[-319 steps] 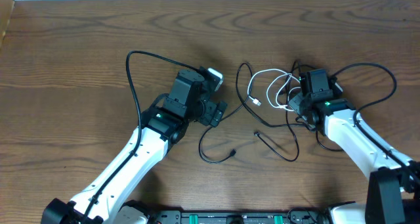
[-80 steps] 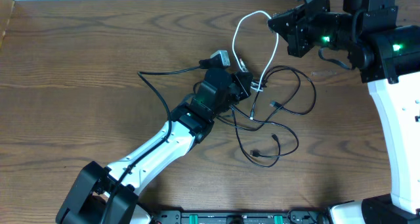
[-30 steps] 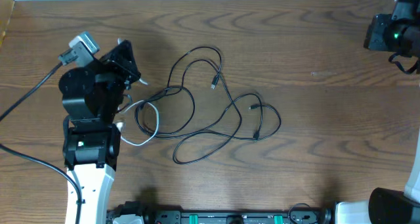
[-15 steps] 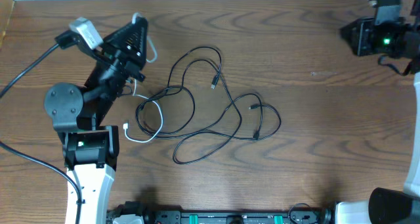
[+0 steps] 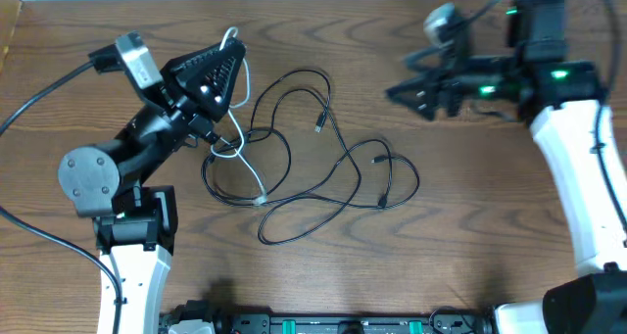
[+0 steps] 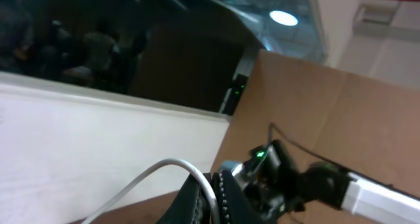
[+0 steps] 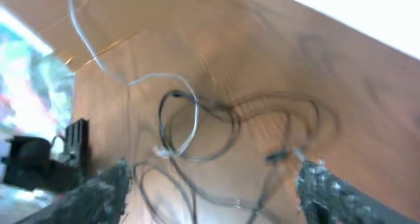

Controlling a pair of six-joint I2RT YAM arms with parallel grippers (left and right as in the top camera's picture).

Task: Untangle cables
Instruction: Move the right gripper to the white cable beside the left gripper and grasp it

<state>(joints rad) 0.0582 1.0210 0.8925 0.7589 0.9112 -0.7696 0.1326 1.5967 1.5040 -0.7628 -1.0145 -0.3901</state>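
You've got the left gripper (image 5: 223, 68) clamped on the white cable (image 5: 249, 172); the right gripper (image 5: 409, 92) is spread apart and empty.
The white cable hangs from your raised left fingers down to the table (image 5: 490, 236). Its lower end lies across the looped black cables (image 5: 345, 164) mid-table. Your right gripper hovers near the far right, blurred overhead, and its wrist view shows the fingers (image 7: 102, 191) wide apart.
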